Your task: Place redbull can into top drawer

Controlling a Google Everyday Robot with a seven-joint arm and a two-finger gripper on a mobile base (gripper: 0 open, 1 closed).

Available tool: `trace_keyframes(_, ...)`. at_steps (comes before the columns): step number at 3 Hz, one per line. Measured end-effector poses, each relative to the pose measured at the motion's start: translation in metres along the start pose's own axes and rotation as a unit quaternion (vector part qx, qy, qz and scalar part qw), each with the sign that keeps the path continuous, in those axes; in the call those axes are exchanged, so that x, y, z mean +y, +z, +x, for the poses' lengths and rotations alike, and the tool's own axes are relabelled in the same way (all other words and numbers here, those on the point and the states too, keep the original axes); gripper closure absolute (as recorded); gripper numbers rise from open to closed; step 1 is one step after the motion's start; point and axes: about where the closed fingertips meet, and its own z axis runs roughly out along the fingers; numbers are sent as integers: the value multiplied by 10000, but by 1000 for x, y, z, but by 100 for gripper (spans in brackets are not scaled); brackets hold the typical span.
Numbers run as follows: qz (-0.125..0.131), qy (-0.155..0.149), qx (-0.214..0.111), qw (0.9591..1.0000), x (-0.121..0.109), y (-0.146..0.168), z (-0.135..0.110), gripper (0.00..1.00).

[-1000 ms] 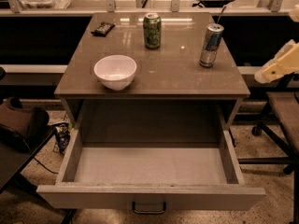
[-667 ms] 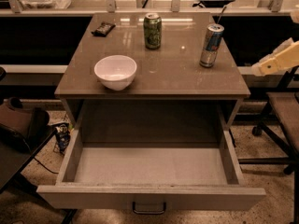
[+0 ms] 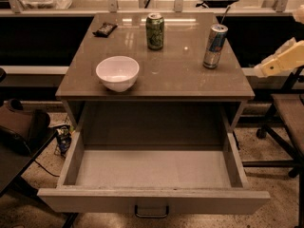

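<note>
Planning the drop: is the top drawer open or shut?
Open: the top drawer is pulled out, its pale floor showing. The pincer hangs beyond the table's right edge, apart from the redbull can.

A slim silver-and-blue redbull can [image 3: 214, 46] stands upright at the far right of the table [image 3: 180, 77]. Below, the wide light-grey top drawer [image 3: 95, 201] is pulled open toward the viewer. The gripper [image 3: 260, 70] hovers right of the table, apart from the can.

Gripper [image 3: 262, 70]: pale, just right of the table [image 3: 190, 77], arm cut off by right border. Small dark packet [image 3: 104, 29], back left corner: too small to identify. Redbull can [image 3: 214, 46]: lettering illegible. Chair [image 3: 289, 113], right: cropped. Dark bag [image 3: 21, 127], left: cropped.
</note>
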Motion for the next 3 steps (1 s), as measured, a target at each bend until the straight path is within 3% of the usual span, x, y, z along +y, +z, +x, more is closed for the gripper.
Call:
trace_keyframes(1, 56, 236, -430, 9988, -13, 18, -5, 0)
trace_keyframes(2, 105, 711, -1224, 9899, -41, 57, -13, 0)
trace_keyframes(3, 169, 1015, -1804, 9782, -65, 88, -14, 0)
